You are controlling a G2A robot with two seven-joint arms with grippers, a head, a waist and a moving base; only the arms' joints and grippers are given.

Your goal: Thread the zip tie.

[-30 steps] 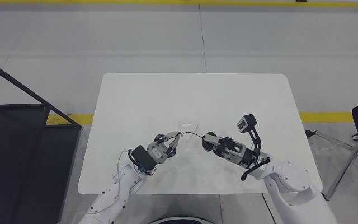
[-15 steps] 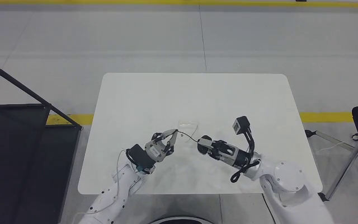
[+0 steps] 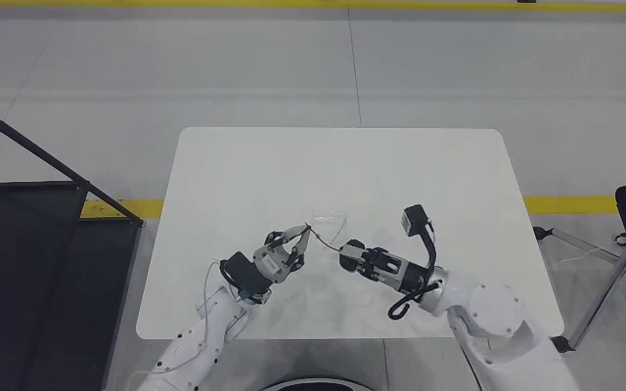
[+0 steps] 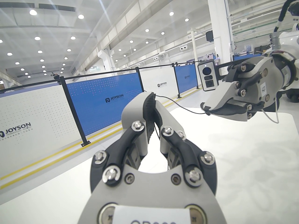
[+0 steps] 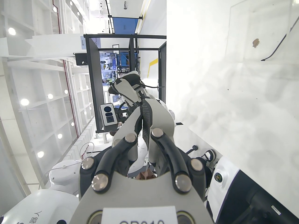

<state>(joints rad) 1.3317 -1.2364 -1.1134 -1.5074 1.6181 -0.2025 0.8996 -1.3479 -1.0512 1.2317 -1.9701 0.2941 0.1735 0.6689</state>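
Observation:
The zip tie (image 3: pixel 324 239) is a thin black strand stretched above the white table (image 3: pixel 245 176) between my two grippers. My left gripper (image 3: pixel 301 238) is shut on one end of it; in the left wrist view the zip tie (image 4: pixel 179 106) runs from the left gripper (image 4: pixel 153 99) across to the right gripper (image 4: pixel 205 111). My right gripper (image 3: pixel 344 253) is shut on the other end. In the right wrist view the right gripper (image 5: pixel 143 102) is pinched together just short of the left gripper (image 5: pixel 127 82), and a short tip of the zip tie (image 5: pixel 155 86) sticks out sideways.
A clear plastic tray (image 3: pixel 330 217) lies on the table just beyond the grippers, and in the right wrist view this tray (image 5: pixel 238 15) holds another black zip tie (image 5: pixel 275 50). A black barrier (image 3: pixel 44 156) stands off the table's left side.
My right gripper has moved left toward the left gripper. The left gripper has barely shifted.

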